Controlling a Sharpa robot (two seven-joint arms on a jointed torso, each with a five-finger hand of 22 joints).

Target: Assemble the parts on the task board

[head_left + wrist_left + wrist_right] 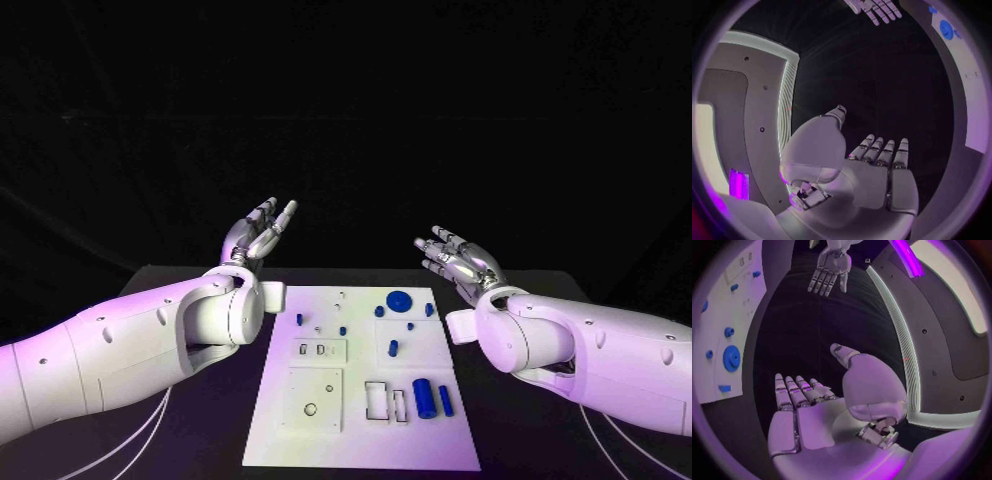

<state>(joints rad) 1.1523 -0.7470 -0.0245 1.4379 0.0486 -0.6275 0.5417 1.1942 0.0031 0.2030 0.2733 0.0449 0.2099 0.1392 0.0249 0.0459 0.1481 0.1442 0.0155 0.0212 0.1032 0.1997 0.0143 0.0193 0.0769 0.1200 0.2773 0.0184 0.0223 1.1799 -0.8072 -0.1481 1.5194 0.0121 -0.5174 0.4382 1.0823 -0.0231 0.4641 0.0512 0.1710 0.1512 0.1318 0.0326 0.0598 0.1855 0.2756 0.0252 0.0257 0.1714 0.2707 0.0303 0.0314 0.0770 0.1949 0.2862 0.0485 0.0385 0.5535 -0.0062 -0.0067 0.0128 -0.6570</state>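
The white task board (pixel 289 440) lies in the middle of the black table, with several small blue parts on it. A blue gear (pixel 400 298) sits near its far edge, and a blue cylinder (pixel 423 396) lies near its front right. My left hand (pixel 261 229) is raised beyond the board's far left corner, fingers straight and apart, holding nothing. My right hand (pixel 459 258) hovers past the far right corner, palm inward, fingers spread and empty. The right wrist view shows the board (pixel 717 385), the gear (pixel 731 358) and my left hand (pixel 831 270). The left wrist view shows the gear (pixel 946 29) and my right hand (pixel 874 8).
Rectangular recesses (pixel 387 401) and a raised plate with holes (pixel 315 398) mark the board's near half. Black table (pixel 188 440) flanks the board on both sides. My two white forearms (pixel 130 345) stretch along the board's left and right edges.
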